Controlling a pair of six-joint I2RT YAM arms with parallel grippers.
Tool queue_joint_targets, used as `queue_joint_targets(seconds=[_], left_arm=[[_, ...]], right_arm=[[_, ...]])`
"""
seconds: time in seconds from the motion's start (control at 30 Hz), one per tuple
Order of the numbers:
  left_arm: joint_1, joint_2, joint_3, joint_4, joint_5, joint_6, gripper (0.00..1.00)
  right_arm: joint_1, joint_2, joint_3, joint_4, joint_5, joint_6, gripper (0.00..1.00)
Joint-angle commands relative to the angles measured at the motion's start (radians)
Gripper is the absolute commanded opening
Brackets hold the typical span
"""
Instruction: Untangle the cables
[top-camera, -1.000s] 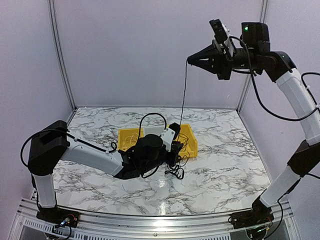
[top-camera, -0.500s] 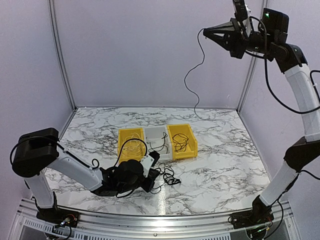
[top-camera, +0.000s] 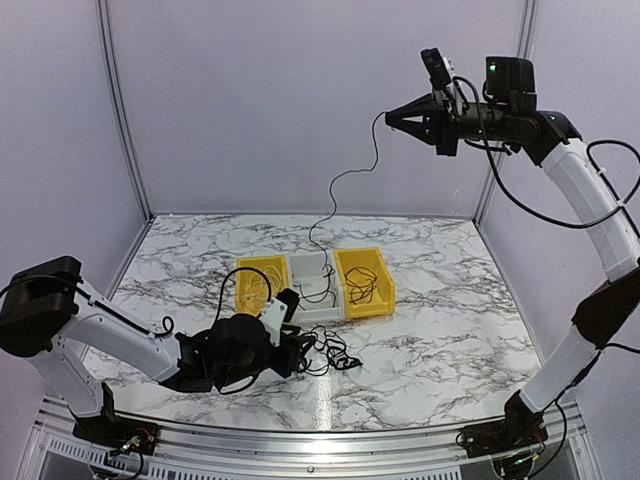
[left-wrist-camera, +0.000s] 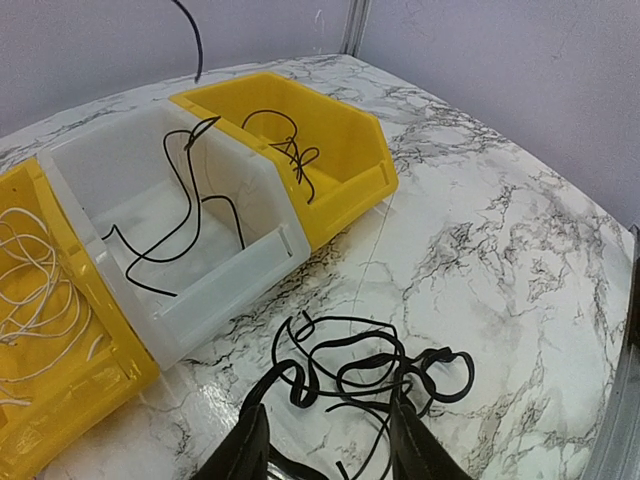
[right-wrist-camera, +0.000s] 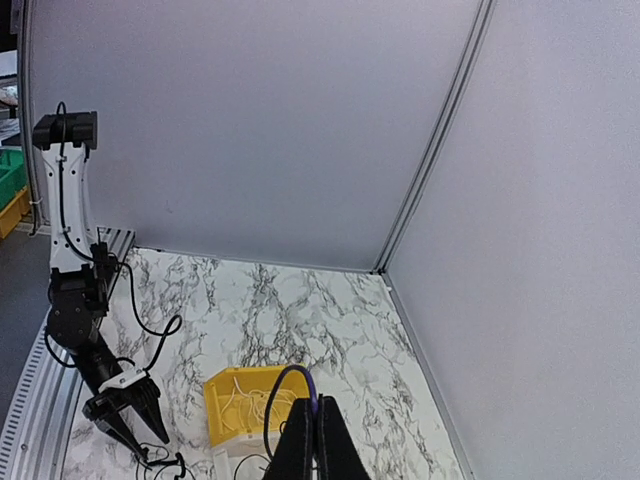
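A tangle of thin black cables (top-camera: 335, 350) lies on the marble table in front of the bins. My left gripper (top-camera: 298, 350) is low and open at its left side. In the left wrist view the tangle (left-wrist-camera: 375, 365) lies on the table between and just past the spread fingers of my left gripper (left-wrist-camera: 328, 405). My right gripper (top-camera: 390, 118) is high up and shut on one black cable (top-camera: 345, 175), which hangs down with its free end in the air. In the right wrist view my right gripper (right-wrist-camera: 315, 408) pinches that cable (right-wrist-camera: 283, 380).
Three bins stand side by side: a yellow one (left-wrist-camera: 40, 395) with pale cords (left-wrist-camera: 30, 290), the white one (left-wrist-camera: 215, 290) with a black cable (left-wrist-camera: 190, 215), a yellow one (left-wrist-camera: 350, 175) with a black cable (left-wrist-camera: 290, 150). Walls enclose the table.
My right gripper moved left and down with its cable, whose lower end still hangs in the air. My left arm drew back toward the near left, leaving the tangle on the table.
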Motion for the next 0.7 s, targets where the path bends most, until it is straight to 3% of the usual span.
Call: queue_joint_targets(seconds=[0.0, 0.67], left_arm=[[-0.01, -0.042, -0.019, 0.016, -0.035, -0.045, 0.45], [-0.031, -0.116, -0.076, 0.016, -0.076, -0.053, 0.47]], right_arm=[[-0.007, -0.034, -0.044, 0.049, 0.053, -0.02, 0.0], [-0.059, 0.025, -0.322, 0.262, 0.248, -0.055, 0.0]])
